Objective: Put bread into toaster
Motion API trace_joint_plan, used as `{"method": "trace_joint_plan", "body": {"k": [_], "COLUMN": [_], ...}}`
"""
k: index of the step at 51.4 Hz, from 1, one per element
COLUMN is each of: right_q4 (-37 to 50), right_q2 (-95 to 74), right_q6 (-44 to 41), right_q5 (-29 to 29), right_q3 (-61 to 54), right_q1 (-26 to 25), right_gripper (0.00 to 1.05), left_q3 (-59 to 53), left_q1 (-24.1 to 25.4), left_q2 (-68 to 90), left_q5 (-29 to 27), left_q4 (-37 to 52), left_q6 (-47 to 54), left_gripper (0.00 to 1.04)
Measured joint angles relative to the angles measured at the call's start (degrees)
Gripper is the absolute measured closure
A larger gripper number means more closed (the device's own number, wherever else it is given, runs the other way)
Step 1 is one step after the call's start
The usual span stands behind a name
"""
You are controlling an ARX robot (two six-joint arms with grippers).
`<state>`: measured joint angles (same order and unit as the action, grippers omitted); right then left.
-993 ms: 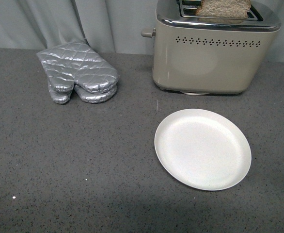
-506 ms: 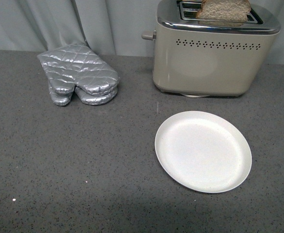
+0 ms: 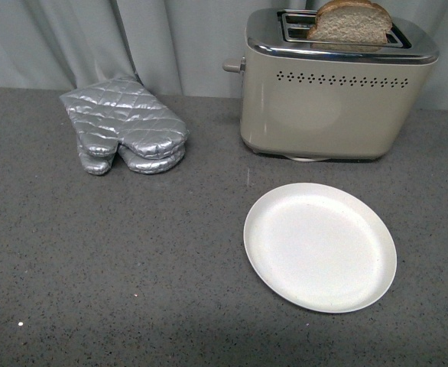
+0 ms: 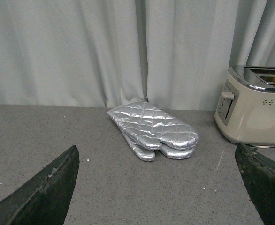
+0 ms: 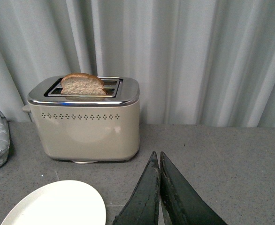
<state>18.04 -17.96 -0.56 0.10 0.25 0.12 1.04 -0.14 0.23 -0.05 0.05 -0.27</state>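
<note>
We found the bread (image 3: 350, 23) standing in the near slot of the toaster (image 3: 332, 99) by the tabletop's far edge, left end effector (image 4: 161, 187) wide, right end effector (image 5: 159, 197) pinched empty, so we judged only a clean retreat remained.

The bread (image 3: 351, 23), a tan slice with a dark crust and rounded top, stands upright in the near slot of the beige, chrome-topped toaster (image 3: 331, 107), its upper half showing. The toaster sits at one o'clock on the counter.
</note>
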Motion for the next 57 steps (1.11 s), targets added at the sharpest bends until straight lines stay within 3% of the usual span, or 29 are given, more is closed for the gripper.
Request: {"method": "trace_joint_plan", "body": {"k": [28, 35, 46, 57], "right_q4": [-7.8, -17.49, -17.92, -17.94], "right_q2": [7.93, 15.76, 17.7, 17.73], "right_q6": [0.0, 0.0, -0.04, -0.02], "right_q5": [0.0, -0.11, -0.09, -0.11], "right_q3": [0.0, 0.04, 0.04, 0.04], "right_q1": [0.0, 0.0, 0.0, 0.0], "right_gripper": [1.04, 1.04, 1.04, 0.71], "left_q3": [0.0, 0.0, 0.0, 0.0], "left_q1": [0.0, 0.0, 0.0, 0.0], "left_q2": [0.0, 0.0, 0.0, 0.0], "left_q5": [0.0, -0.02, -0.02, -0.02], "left_q4": [-0.02, -0.02, -0.02, -0.02], "left_q6": [0.0, 0.0, 0.0, 0.0], "left_gripper": [0.07, 0.07, 0.07, 0.07]}}
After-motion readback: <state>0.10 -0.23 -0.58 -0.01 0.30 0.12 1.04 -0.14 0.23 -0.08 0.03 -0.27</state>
